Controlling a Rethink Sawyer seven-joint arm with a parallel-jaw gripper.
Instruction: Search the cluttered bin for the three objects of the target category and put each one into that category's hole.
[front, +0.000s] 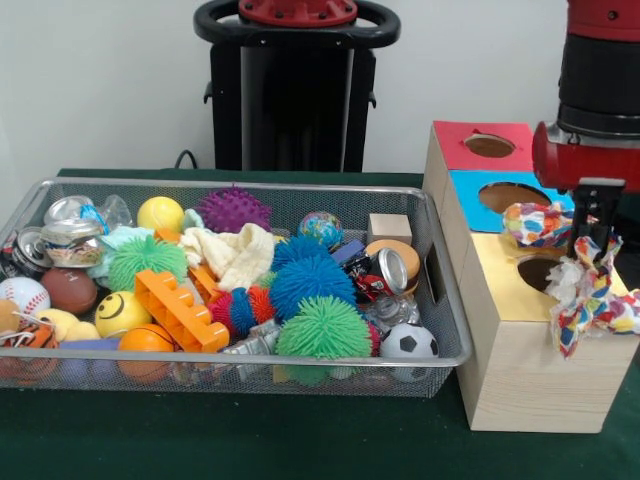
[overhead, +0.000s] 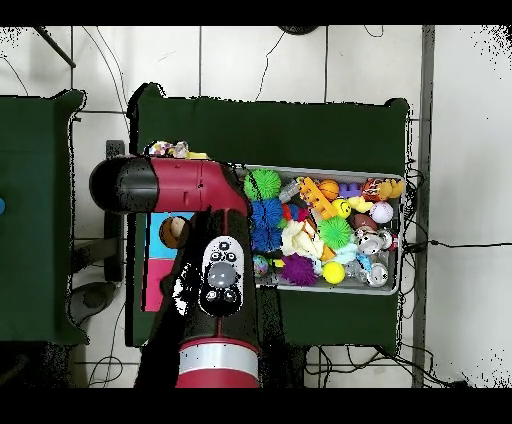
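Counter (front: 250, 440): dark green cloth-covered surface filling the lower part of the front view, carrying the basket and the box.
Arm (overhead: 190, 190): red and black, coming down at the upper right of the front view; in the overhead view it covers most of the box at centre left.
Wire basket (front: 240, 360): wide shallow silver mesh bin with a thick rim, left and centre, heaped with balls, spiky rubber toys, cans and an orange plastic brick.
Wooden box (front: 520, 370): pale, at the right, just beside the basket, topped with red, blue and yellow paper.
Yellow-surrounded hole (front: 540, 272): round cut-out at centre right, partly hidden by the cloth.
Claw (front: 592, 240): pinching a spotted cloth directly over the yellow top.
Spotted cloth in claw (front: 585, 295): white with coloured spots, hanging over the box's right edge.
Second spotted cloth (front: 538, 225): lying on the box top between the blue and yellow hole.
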